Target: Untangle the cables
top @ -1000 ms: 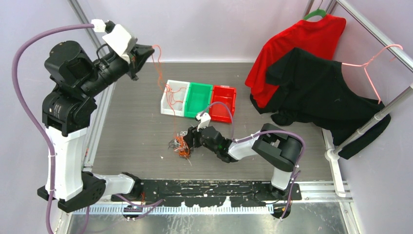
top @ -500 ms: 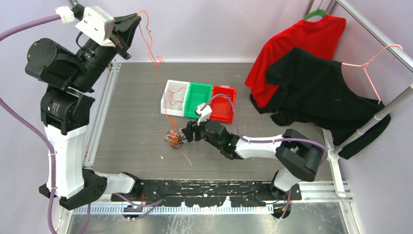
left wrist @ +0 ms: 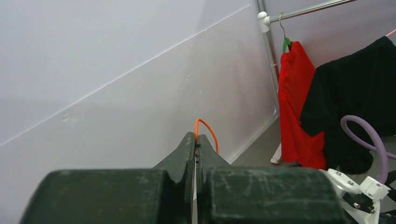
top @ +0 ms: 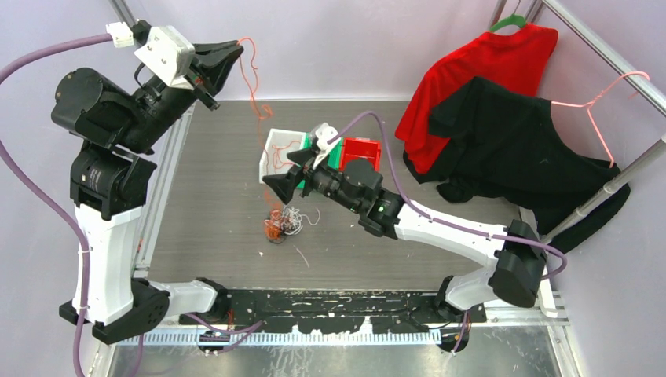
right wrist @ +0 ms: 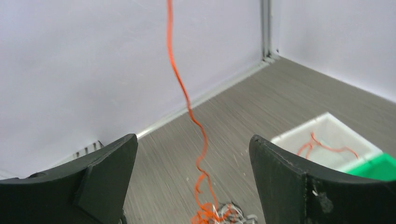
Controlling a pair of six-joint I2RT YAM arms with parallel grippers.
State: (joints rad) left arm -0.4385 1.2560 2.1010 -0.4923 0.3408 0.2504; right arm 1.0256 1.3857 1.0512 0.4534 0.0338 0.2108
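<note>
The cables [top: 281, 225] lie in a small orange, white and black clump on the grey table; they also show at the bottom of the right wrist view as the clump [right wrist: 219, 212]. One long orange strand [top: 257, 107] rises out of the clump to my left gripper [top: 236, 49], which is raised high at the back left. The left gripper [left wrist: 196, 139] is shut on that strand, which loops out over the tips. My right gripper [top: 289, 171] hovers above and behind the clump, open and empty. Between its fingers [right wrist: 107, 163] the orange strand [right wrist: 187, 98] hangs free.
A white bin [top: 272, 148] holding loose orange strands [right wrist: 327, 145] stands behind the clump. A green bin [right wrist: 379, 165] and a red bin [top: 363, 151] stand beside it. Red [top: 487, 63] and black [top: 510, 133] shirts hang on a rail at the right, over the table's right edge.
My right gripper has opened, let go of the clump and lifted back toward the bins. The left gripper has risen with the orange strand, pulling it out longer.
</note>
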